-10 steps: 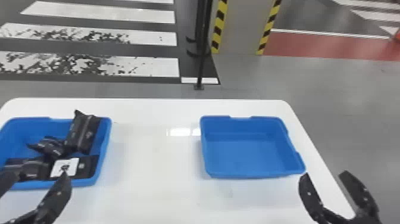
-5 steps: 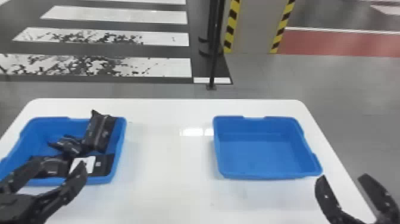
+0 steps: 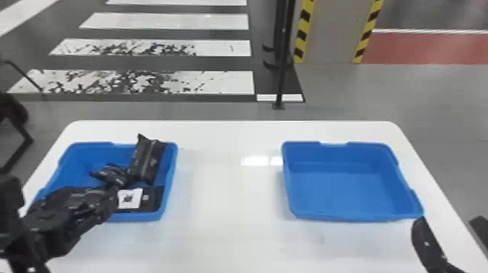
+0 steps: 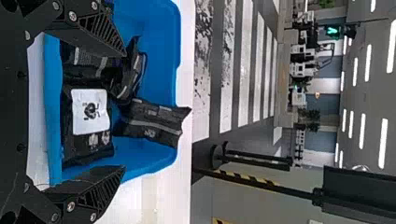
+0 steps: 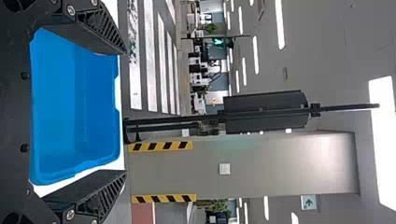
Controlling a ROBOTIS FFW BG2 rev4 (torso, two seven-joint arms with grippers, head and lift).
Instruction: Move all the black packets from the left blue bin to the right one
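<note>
My left gripper stands open over the front part of the left blue bin, partly covering the packets there. Inside lie several black packets: one with a white label at the front right, a crumpled one near the middle, and one leaning over the back rim. In the left wrist view, the left gripper has nothing between its fingers, and another packet lies beside the labelled packet. The right blue bin is empty. Open, my right gripper waits off its front right corner; the right wrist view shows the right gripper too.
Both bins rest on a white table, with a wide stretch of tabletop between them. Beyond the table's back edge, a black post stands on the floor near a pillar with yellow-black striped edges.
The head view has swung left, so the bins appear farther right. My left gripper has come in from the left over the bin's front and turned. The packets lie as before.
</note>
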